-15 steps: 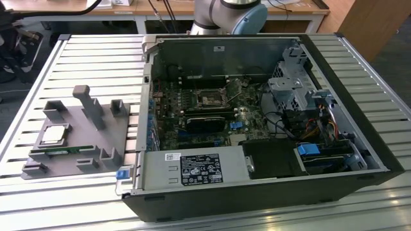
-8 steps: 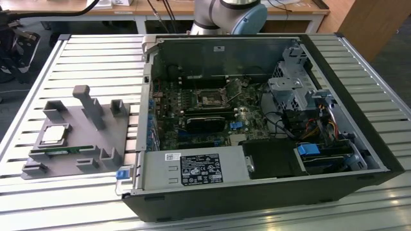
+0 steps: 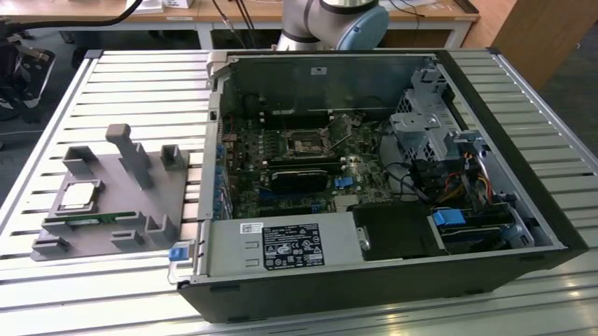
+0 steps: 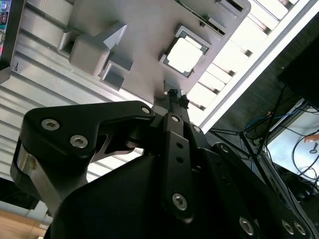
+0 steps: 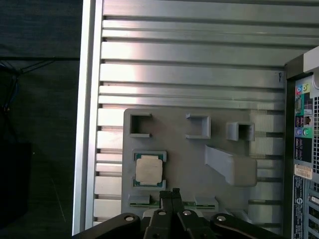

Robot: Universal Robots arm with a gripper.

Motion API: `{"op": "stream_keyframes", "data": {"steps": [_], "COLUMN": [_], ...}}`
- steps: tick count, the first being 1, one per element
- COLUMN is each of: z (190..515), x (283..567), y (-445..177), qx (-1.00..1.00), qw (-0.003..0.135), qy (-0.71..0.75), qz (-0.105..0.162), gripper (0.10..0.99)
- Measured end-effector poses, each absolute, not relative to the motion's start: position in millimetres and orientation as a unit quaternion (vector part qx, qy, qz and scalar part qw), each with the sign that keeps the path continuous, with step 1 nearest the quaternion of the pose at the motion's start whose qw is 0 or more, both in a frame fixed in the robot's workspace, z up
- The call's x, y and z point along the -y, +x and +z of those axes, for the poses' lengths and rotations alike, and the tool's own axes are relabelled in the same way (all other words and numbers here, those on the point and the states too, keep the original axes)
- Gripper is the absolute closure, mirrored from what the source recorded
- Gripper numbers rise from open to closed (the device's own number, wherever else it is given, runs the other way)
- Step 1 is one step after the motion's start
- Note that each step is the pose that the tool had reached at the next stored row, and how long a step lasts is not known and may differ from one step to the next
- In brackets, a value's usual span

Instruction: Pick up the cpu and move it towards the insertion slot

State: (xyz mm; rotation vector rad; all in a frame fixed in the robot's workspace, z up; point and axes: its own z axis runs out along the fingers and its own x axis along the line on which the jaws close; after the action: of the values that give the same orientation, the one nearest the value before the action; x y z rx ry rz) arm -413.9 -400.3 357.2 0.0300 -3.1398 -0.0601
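In the exterior view the cpu [image 3: 78, 196] lies flat in a grey holder [image 3: 98, 238] on the bench [image 3: 140, 84], at the exterior view's left, well apart from the insertion slot [image 3: 307, 145]. In the second wrist view my hand [image 4: 174, 93] hovers near it, fingers pressed together, empty. In the first wrist view the chip sits square to its pocket.

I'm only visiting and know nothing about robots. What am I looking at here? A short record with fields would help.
cpu: lying flat in a pocket of the grey holder, at the exterior view's left
memory stick: in the same holder, beside the cpu
insertion slot: on the board inside the open computer case
tool: above the holder, close to the cpu, shut, holding nothing
work so far: cpu not yet picked up
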Motion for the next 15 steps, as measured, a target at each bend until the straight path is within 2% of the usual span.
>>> {"op": "stream_keyframes", "data": {"steps": [15], "z": [351.3], "x": [400.3], "y": [-415.8], "qx": [1.0], "qw": [0.002], "qy": [0.009], "qz": [-0.018], "gripper": [0.98]}}
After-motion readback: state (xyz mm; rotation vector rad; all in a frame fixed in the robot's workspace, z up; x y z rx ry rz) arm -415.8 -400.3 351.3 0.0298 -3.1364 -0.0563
